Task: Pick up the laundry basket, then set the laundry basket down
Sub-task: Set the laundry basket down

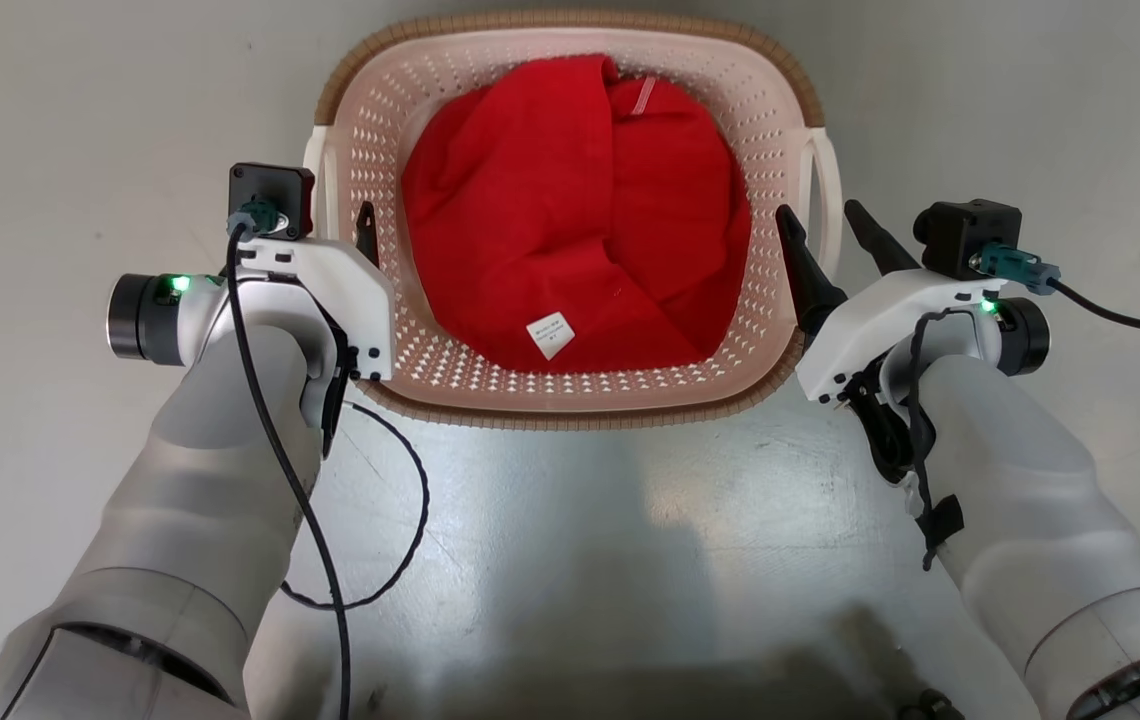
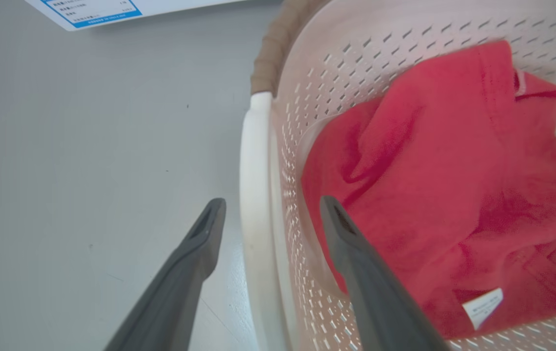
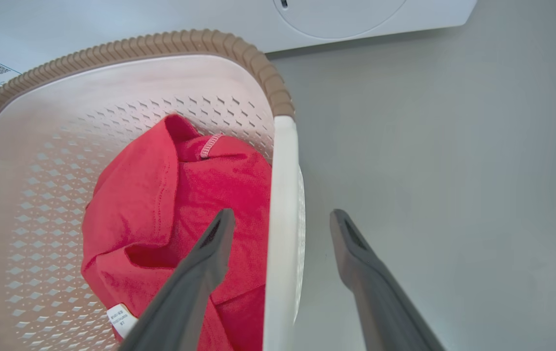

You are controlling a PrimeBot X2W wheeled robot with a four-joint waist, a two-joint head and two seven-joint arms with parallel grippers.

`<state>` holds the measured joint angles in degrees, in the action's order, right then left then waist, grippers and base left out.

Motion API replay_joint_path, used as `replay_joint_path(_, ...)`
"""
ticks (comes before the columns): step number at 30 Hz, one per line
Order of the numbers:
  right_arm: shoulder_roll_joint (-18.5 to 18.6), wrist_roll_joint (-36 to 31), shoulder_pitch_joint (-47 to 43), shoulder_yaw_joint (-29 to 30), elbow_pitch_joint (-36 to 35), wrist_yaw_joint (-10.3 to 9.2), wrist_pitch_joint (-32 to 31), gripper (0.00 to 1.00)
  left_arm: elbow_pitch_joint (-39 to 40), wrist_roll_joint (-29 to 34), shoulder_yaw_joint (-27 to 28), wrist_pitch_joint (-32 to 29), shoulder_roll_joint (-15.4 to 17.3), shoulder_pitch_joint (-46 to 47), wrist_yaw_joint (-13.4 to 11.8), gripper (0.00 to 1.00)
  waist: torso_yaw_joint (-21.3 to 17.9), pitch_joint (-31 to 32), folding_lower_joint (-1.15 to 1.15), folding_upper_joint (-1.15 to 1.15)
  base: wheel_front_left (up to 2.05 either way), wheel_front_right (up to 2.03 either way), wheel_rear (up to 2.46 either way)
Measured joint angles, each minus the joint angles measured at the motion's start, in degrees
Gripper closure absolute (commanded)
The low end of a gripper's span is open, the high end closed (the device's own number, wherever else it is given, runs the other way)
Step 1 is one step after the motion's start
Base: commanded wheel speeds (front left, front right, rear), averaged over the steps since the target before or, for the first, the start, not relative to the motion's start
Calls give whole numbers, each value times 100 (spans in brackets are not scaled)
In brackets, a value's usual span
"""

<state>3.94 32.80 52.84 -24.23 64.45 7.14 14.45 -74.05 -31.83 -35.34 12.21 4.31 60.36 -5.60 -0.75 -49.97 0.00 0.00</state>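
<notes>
1. Basket [image 1: 550, 385] sits centred ahead of the robot, between both arms, over a grey floor [image 1: 570, 560]; cannot tell whether it rests on the floor
2. Contents: a crumpled red garment [image 1: 570, 220], with a white tag [image 1: 550, 335] face up near the near wall
3. Left gripper [image 2: 271, 202]: jaws wide, astride the white left handle [image 2: 254, 146]; one finger is inside the basket and one outside, with a gap on each side
4. Right gripper [image 3: 282, 214]: jaws wide, astride the right handle [image 3: 283, 161] in the same way, not closed on it
5. White washer [image 3: 356, 19] stands beyond the far rim
</notes>
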Motion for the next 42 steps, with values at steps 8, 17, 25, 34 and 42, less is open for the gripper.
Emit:
replay_joint_path(8,-2,-114,-183,136,-1,0,0,0,-2,-242,115,100,-9,-282,18,0,-45,431,0,0,0,0,0)
replay_joint_path(17,-9,-382,-599,375,104,0,0,0,-1,-460,289,197,-62,-892,118,0,-99,1190,0,0,0,0,0)
replay_joint_path(25,-18,-948,-1228,872,-167,0,0,0,724,-534,584,202,1,-1619,156,0,-132,2138,0,0,0,0,0)
replay_joint_path(34,-36,-1474,-1950,1204,-901,0,0,0,1934,-185,1267,216,198,-2835,105,0,-213,3163,0,0,0,0,0)
replay_joint_path(42,-46,-1881,-2527,1459,-1454,0,0,0,2739,244,1855,216,192,-3605,165,0,-193,3855,0,0,0,0,0)
